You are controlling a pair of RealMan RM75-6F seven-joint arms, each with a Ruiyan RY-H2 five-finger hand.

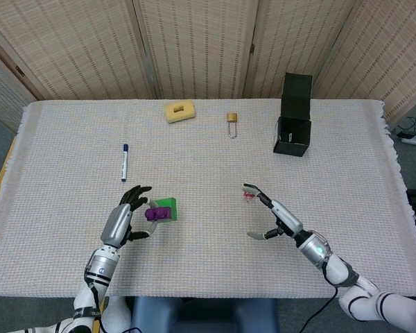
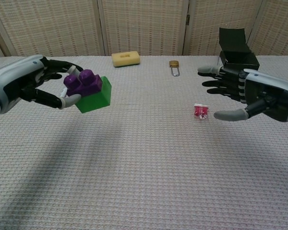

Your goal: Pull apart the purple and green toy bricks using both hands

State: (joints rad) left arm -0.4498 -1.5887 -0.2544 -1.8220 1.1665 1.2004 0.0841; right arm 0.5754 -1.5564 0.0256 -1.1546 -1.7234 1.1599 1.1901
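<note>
A purple brick [image 2: 83, 82] sits joined on top of a green brick [image 2: 95, 97]. My left hand [image 2: 36, 84] holds the pair in the air above the table's left side, thumb on the near side and fingers on the far side of the purple brick. The head view shows the purple brick [image 1: 153, 213] and green brick [image 1: 166, 207] just right of my left hand [image 1: 123, 221]. My right hand [image 2: 249, 93] hovers open, palm turned toward the bricks, well to their right and apart from them. In the head view my right hand [image 1: 274, 216] is near the table's middle.
A small red packet [image 2: 201, 111] lies below my right hand. A black open box [image 2: 237, 61] stands at the back right. A brass padlock [image 2: 174, 66] and a yellow sponge [image 2: 125, 58] lie along the far edge. A blue pen [image 1: 124, 161] lies at the left.
</note>
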